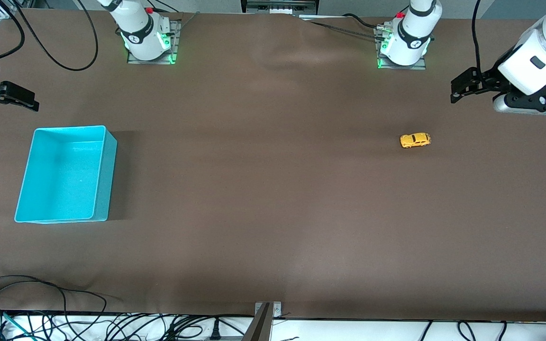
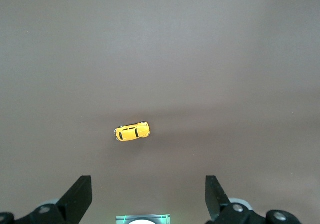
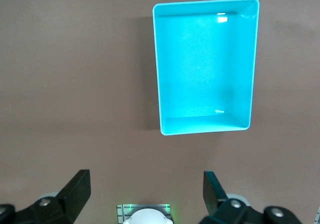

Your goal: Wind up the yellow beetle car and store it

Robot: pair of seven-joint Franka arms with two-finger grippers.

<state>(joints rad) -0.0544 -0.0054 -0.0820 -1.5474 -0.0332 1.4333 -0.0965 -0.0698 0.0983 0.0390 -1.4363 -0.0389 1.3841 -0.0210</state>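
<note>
The yellow beetle car (image 1: 415,140) stands on its wheels on the brown table, toward the left arm's end. It also shows in the left wrist view as a small yellow beetle car (image 2: 132,131) on bare table. My left gripper (image 1: 455,90) hangs open and empty in the air, beside the car and off toward the table's end. In its own view the left gripper (image 2: 149,191) has its fingers wide apart. My right gripper (image 1: 30,101) waits open and empty in the air near the turquoise bin (image 1: 104,180). The right gripper (image 3: 146,186) looks down on the empty bin (image 3: 245,68).
The two arm bases (image 1: 150,42) (image 1: 403,47) stand along the table edge farthest from the front camera. A black cable (image 1: 55,52) loops beside the right arm's base. More cables (image 1: 40,293) and a metal bracket (image 1: 267,315) lie at the edge nearest the camera.
</note>
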